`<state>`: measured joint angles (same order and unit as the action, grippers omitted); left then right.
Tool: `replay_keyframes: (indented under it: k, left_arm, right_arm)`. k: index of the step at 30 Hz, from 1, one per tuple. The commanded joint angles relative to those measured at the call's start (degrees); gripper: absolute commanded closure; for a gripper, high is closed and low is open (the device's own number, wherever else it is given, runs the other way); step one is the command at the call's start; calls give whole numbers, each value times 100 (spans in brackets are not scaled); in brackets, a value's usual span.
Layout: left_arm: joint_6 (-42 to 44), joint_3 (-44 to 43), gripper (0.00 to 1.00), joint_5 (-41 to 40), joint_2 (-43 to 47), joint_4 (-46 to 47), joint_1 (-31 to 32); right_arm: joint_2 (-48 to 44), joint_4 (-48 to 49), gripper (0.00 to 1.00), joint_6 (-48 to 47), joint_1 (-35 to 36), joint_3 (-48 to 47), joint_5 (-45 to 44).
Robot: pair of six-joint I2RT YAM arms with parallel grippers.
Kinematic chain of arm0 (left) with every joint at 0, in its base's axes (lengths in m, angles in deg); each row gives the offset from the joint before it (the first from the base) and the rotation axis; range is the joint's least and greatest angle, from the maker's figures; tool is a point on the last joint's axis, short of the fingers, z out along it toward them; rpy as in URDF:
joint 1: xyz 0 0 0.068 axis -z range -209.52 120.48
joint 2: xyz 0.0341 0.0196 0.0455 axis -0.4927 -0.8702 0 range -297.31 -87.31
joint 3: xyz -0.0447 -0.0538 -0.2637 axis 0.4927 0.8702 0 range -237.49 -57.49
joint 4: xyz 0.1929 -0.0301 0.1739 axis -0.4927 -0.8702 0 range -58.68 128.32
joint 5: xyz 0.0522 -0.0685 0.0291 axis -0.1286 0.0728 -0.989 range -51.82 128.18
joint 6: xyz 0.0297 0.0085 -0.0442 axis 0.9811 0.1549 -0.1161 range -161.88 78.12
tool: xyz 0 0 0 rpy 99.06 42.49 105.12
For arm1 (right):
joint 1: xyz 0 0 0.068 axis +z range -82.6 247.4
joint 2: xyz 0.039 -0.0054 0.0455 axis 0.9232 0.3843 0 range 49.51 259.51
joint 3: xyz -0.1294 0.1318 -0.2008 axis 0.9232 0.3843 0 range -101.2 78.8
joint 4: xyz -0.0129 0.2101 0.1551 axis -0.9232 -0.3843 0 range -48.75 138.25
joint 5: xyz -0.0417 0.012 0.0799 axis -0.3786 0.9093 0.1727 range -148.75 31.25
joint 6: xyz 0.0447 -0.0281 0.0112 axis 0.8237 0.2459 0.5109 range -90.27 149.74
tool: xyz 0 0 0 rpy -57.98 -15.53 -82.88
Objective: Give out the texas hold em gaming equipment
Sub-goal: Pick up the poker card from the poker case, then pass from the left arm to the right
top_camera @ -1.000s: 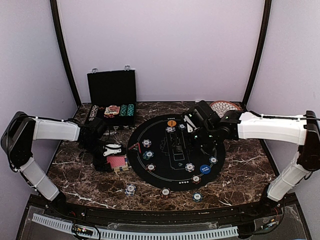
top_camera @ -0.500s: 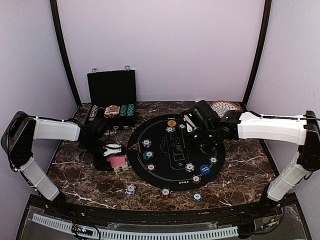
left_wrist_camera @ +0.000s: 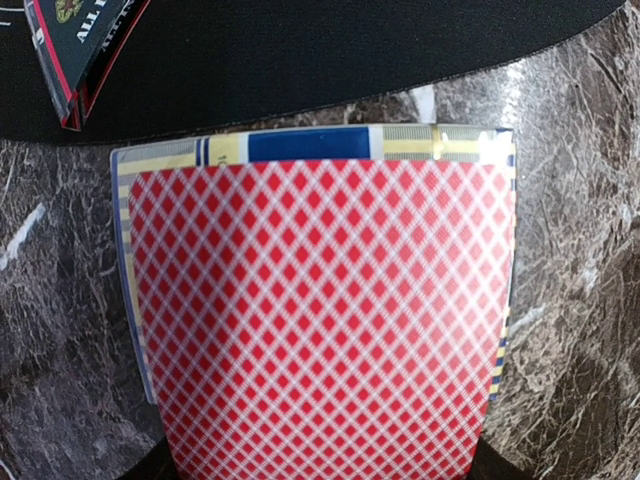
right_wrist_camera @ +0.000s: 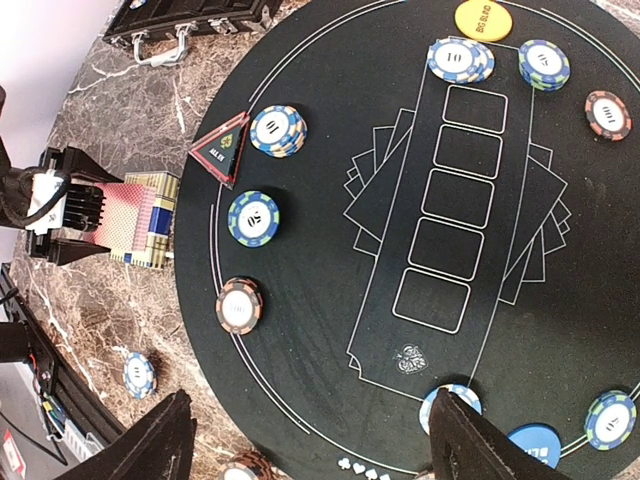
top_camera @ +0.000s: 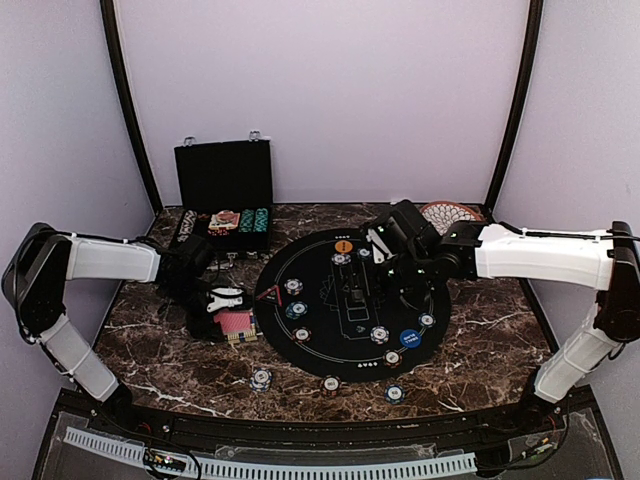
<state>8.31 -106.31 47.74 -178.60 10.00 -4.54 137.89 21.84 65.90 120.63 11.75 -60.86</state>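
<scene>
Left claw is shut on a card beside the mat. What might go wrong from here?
1. The card is bowed in the left claw; it may crease, slip out, or drag the pack beneath it.
2. Its way onto the mat passes the triangle marker and the blue chip stack; a low sweep might knock them.
3. The right claw hangs open over the mat; the arms might meet there.
</scene>
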Motion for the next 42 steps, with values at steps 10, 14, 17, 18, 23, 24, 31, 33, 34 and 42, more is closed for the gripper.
replay_keyframes:
  k: [10,14,17,18,23,24,31,33,34,42]
  left_arm:
    - [65,-121,100,59,465,-204,-27]
    - [-71,-357,100,464,597,-493,-27]
    - [-165,-569,100,663,691,-804,-21]
    - [-184,-667,100,743,739,-863,-15]
    - [-317,-947,100,956,921,-1211,108]
    - [-335,-1031,100,990,933,-1273,128]
    - [-614,-1541,100,1322,926,-1558,294]
    - [-653,-1638,100,1370,901,-1637,362]
    - [-652,-1665,100,1380,899,-1696,383]
    - [-651,-1799,100,1294,911,-1730,553]
  right_arm:
    - [-25,508,19,183,21,171,303]
    - [37,690,19,264,14,203,497]
    - [150,903,19,320,12,173,732]
    - [200,996,19,344,6,154,841]
    - [547,1545,15,573,-15,-57,1596]
    - [628,1711,14,634,-15,-93,1795]
    - [1453,3092,10,1238,-23,-463,3057]
    - [1628,3331,9,1363,-23,-585,3277]
    - [1704,3408,8,1404,-23,-652,3366]
    - [2131,3932,9,1730,-23,-982,3841]
